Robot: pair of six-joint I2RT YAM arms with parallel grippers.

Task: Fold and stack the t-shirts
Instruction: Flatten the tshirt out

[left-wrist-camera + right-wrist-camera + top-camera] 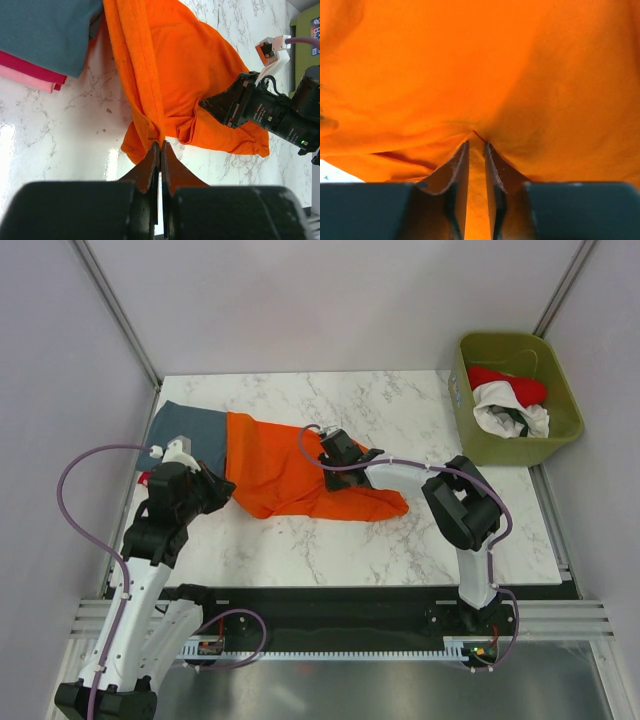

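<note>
Left claw [160, 146], right claw [476, 145], rumpled orange tee [290, 475]

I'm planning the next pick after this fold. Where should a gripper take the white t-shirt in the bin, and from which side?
Pinch a raised fold on top of the white t-shirt, coming straight down. It lies crumpled in the olive-green bin beside a red t-shirt; the bin's walls likely block a sideways approach, and the heap offers ridges, not a flat edge.
</note>
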